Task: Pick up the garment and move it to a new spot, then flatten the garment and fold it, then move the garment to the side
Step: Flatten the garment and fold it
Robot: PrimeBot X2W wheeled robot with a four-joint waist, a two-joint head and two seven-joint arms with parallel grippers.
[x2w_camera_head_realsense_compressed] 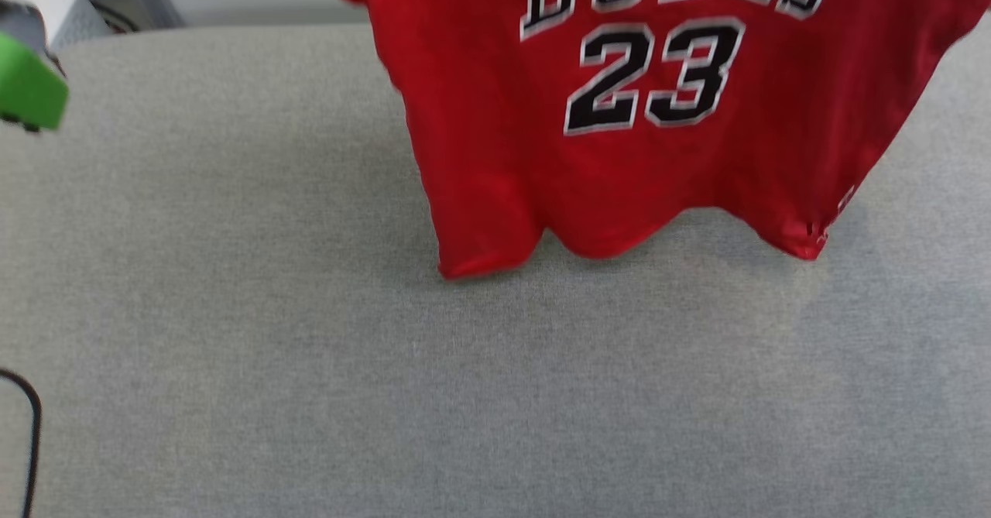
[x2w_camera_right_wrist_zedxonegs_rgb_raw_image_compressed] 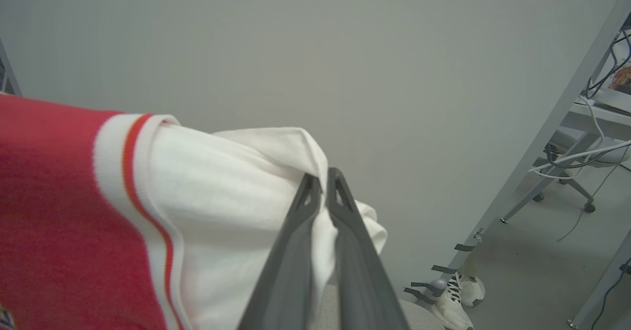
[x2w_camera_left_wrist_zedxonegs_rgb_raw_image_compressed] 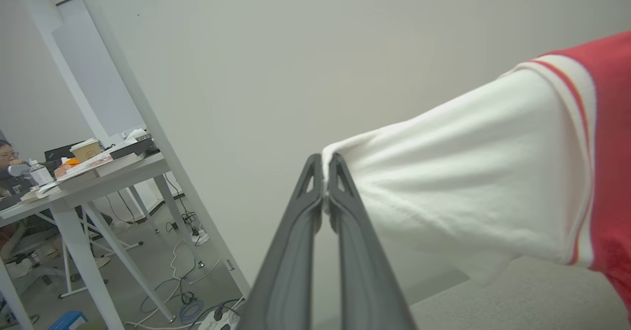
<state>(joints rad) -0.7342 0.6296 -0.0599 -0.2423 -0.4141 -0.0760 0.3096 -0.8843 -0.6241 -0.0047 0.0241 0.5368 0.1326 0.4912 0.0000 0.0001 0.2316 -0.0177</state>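
Grey woven cloth covers the bench (x2w_camera_head_realsense_compressed: 232, 348): matte, slightly nubby, flat. Far left sit a blurred green block (x2w_camera_head_realsense_compressed: 27, 92) and a thin black cable (x2w_camera_head_realsense_compressed: 31, 425) at the edge.

Left pincer (x2w_camera_left_wrist_zedxonegs_rgb_raw_image_compressed: 324, 172): dark fingers pressed together on the cuff of one white sleeve (x2w_camera_left_wrist_zedxonegs_rgb_raw_image_compressed: 468, 182), clamped. The cloth is drawn to a point at the tips, with a plain pale wall (x2w_camera_left_wrist_zedxonegs_rgb_raw_image_compressed: 296, 49) behind. The sleeve is soft ribbed knit, pulled fairly taut toward the red-white armhole trim.

Red jersey (x2w_camera_head_realsense_compressed: 619, 177): up in the air, hung between the two pincers, chest print facing the robot and right way up. Its width runs left-right from pincer to pincer and its collar-to-hem axis drops down. The wavy hem is the lowest part, right over the bench. I can't tell whether it touches. The fabric is soft, matte knit and limp, sagging in scallops along the hem.

Right pincer (x2w_camera_right_wrist_zedxonegs_rgb_raw_image_compressed: 323, 184): also closed, biting a bunched fold of the other sleeve (x2w_camera_right_wrist_zedxonegs_rgb_raw_image_compressed: 222, 197), a messier hold than the left one. A white sneaker (x2w_camera_right_wrist_zedxonegs_rgb_raw_image_compressed: 461, 290) is on the floor beyond.

My read: neither arm is nearer, since each owns a sleeve. The lay-down hinges on the hem landing first, then both arms keeping the span level so the jersey spreads flat.
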